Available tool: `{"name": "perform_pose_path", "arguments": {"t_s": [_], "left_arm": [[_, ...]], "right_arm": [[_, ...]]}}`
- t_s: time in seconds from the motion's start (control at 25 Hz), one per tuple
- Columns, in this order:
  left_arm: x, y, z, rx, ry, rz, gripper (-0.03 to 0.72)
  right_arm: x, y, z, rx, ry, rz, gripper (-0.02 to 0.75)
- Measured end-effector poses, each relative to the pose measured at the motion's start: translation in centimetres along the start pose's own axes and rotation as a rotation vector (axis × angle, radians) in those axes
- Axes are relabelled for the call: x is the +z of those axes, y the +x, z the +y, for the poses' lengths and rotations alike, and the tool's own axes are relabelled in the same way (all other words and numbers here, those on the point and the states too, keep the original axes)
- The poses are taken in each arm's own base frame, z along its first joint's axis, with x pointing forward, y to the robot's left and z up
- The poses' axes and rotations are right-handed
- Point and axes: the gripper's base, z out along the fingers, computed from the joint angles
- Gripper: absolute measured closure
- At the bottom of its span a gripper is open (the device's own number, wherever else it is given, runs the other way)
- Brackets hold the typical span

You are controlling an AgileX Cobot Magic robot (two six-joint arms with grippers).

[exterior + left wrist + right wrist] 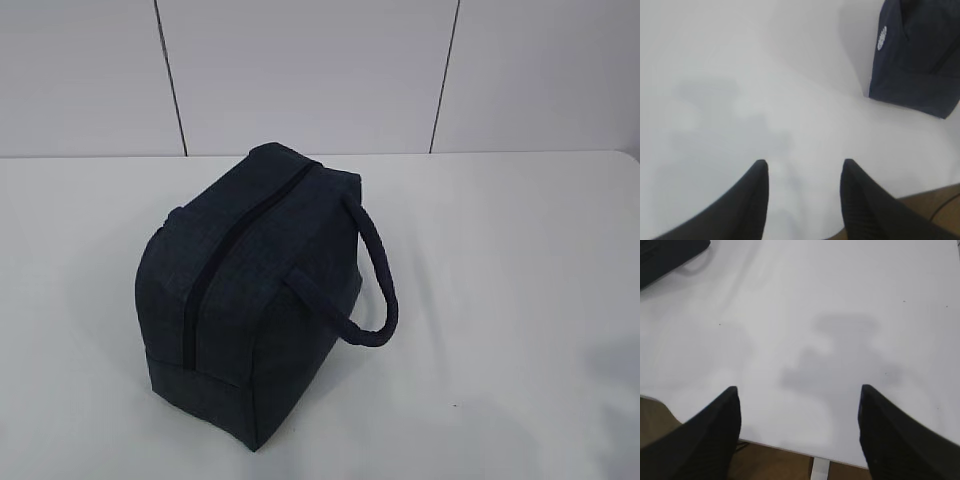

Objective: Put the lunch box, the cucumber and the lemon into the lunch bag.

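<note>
The dark navy lunch bag (255, 300) stands on the white table (500, 300), its zipper (215, 270) closed along the top and one looped handle (375, 285) hanging to the right. A corner of the bag shows in the left wrist view (915, 55) at top right, and in the right wrist view (665, 255) at top left. My left gripper (805, 167) is open and empty above bare table. My right gripper (800, 395) is open wide and empty near the table's front edge. The lunch box, cucumber and lemon are out of view. Neither gripper shows in the exterior view.
The table's front edge (790, 445) runs below my right gripper, with brown floor beneath it. Brown floor also shows at the lower right of the left wrist view (935, 200). A white panelled wall (300, 70) stands behind the table.
</note>
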Motion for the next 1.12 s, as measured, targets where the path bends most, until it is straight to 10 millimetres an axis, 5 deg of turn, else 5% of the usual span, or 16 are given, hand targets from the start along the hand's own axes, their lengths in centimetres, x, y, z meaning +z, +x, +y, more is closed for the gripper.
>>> {"name": "perform_pose_path", "arguments": {"t_s": [0.24, 1.12], "left_arm": [[-1.7, 1.2, -0.3, 0.007, -0.03, -0.136, 0.351], [-1.8, 1.3, -0.4, 0.006, -0.028, -0.139, 0.418]], "right_arm": [[-1.3, 1.0, 0.2, 0.003, 0.023, -0.107, 0.183], [-1.3, 1.0, 0.1, 0.003, 0.03, -0.11, 0.183]]}}
